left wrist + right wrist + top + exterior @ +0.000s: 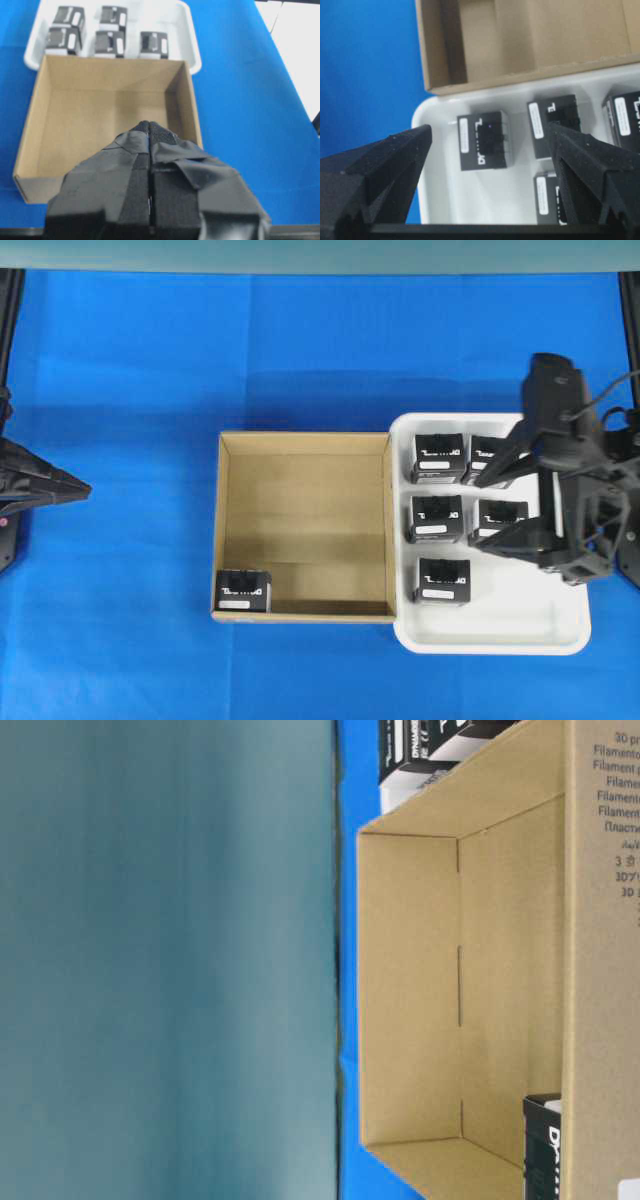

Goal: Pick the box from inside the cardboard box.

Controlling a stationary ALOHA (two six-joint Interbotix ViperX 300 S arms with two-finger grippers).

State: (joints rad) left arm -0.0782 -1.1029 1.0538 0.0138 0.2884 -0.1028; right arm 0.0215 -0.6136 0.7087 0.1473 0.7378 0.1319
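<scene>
The brown cardboard box sits mid-table. One small black box lies in its near left corner; its edge also shows in the table-level view. My right gripper is open and empty above the white tray, apart from the cardboard box. In the right wrist view my gripper spreads wide over a black box lying in the tray. My left gripper is shut and empty at the far left. In the left wrist view its closed fingers hide the box's corner.
The white tray touches the cardboard box's right wall and holds several identical black boxes. Blue cloth covers the table. The cardboard box's low walls stand between the grippers and its floor.
</scene>
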